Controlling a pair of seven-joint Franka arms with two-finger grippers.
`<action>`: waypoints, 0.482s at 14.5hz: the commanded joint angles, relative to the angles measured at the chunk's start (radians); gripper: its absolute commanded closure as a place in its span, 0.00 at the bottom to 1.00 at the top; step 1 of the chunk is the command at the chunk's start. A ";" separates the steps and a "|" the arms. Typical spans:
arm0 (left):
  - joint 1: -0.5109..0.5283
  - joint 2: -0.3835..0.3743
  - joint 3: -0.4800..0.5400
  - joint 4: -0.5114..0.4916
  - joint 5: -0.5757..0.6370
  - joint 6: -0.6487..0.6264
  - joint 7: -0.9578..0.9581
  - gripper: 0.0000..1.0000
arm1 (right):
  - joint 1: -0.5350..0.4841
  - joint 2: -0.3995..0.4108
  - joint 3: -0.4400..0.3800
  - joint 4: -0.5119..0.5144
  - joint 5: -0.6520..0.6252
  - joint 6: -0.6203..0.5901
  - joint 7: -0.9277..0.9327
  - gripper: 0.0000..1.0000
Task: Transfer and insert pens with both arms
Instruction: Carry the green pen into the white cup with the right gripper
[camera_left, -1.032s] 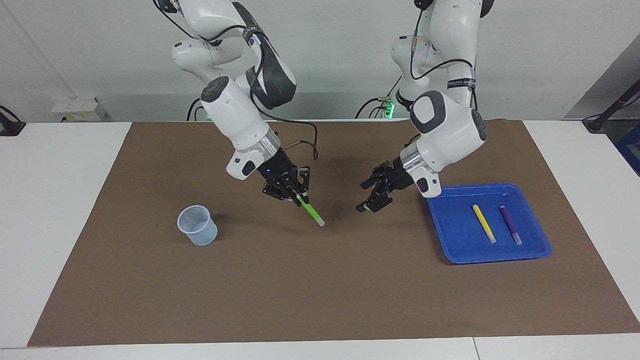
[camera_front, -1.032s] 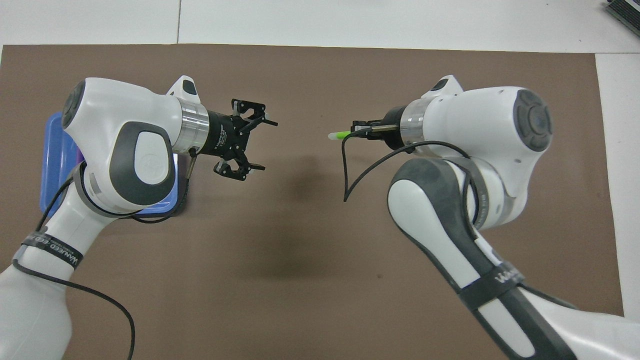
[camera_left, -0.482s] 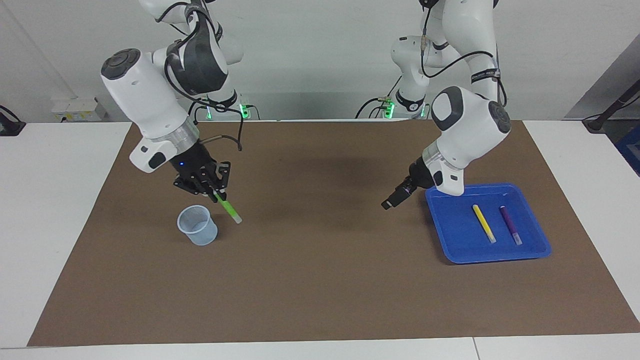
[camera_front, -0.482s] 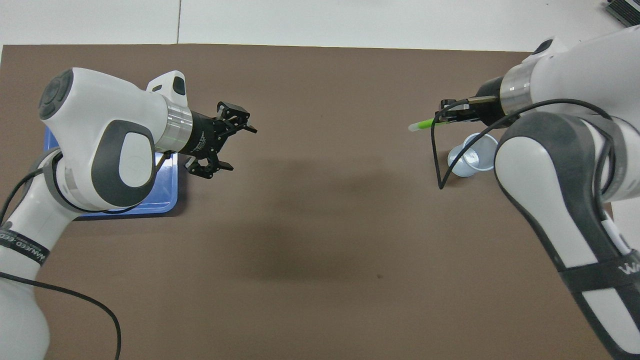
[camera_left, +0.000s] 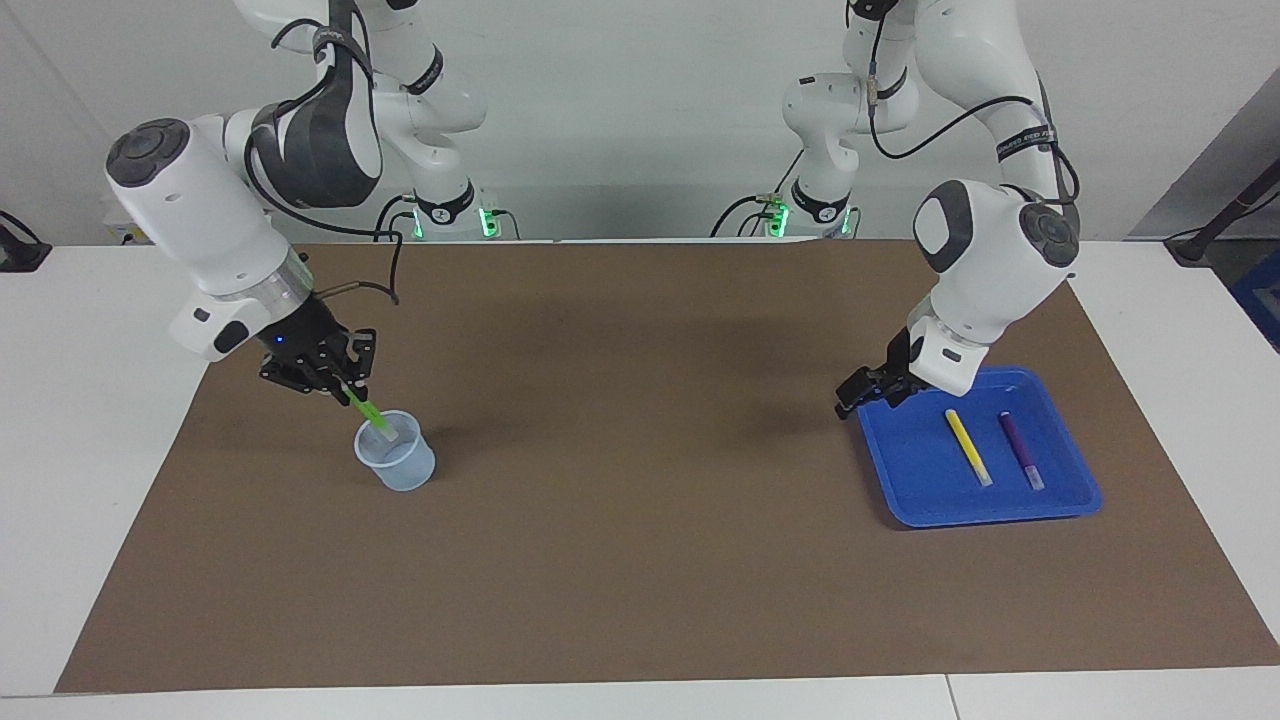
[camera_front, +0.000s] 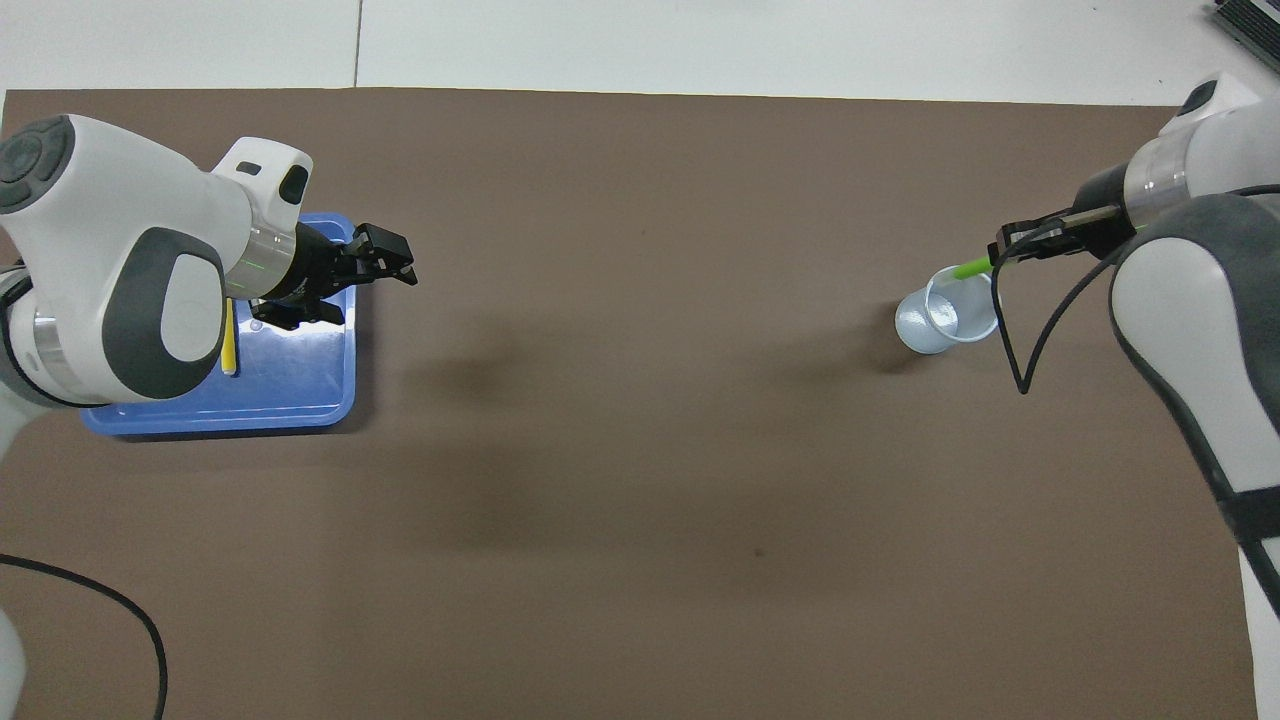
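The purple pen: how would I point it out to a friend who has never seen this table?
Start at the brown mat covering the table, then find the shallow blue plastic tray at the left arm's end. Two thin pens lie in it side by side. The short purple pen is the dark one, lying closer to the table's end than the bright yellow pen.
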 joint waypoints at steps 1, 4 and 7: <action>0.019 -0.022 -0.006 -0.020 0.128 0.016 0.111 0.00 | -0.008 -0.025 0.015 -0.072 -0.020 0.037 -0.008 1.00; 0.060 -0.017 -0.006 -0.019 0.187 0.036 0.185 0.01 | 0.004 -0.031 0.015 -0.105 -0.066 0.030 -0.008 1.00; 0.102 -0.003 -0.006 0.000 0.265 0.030 0.193 0.03 | 0.004 -0.038 0.015 -0.112 -0.087 0.007 -0.010 1.00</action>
